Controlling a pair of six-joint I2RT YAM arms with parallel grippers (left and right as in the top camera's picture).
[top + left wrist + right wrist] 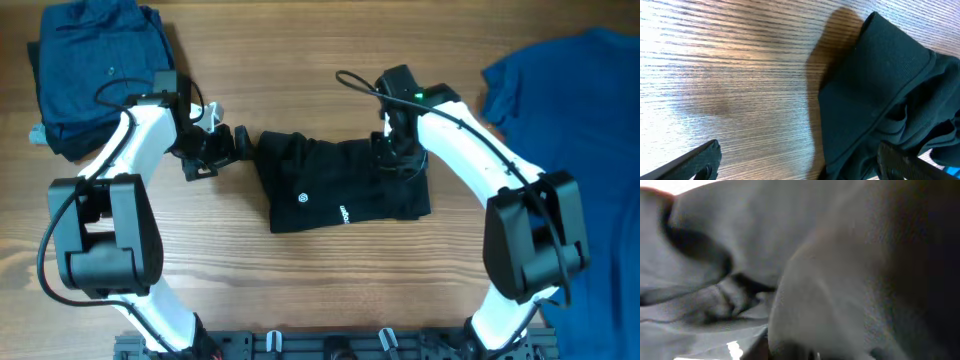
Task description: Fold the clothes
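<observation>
Black T-shirt [322, 178] directly under right gripper [388, 152]

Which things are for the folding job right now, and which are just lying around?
In the job: black T-shirt, right pincer on it, left pincer at its edge.
Lying around: dark blue clothes, bright blue T-shirt, both untouched.

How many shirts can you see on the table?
3: a black shirt in the middle, a dark blue pile at the far left corner, a bright blue shirt at the right edge. The pile may hide more.
</observation>
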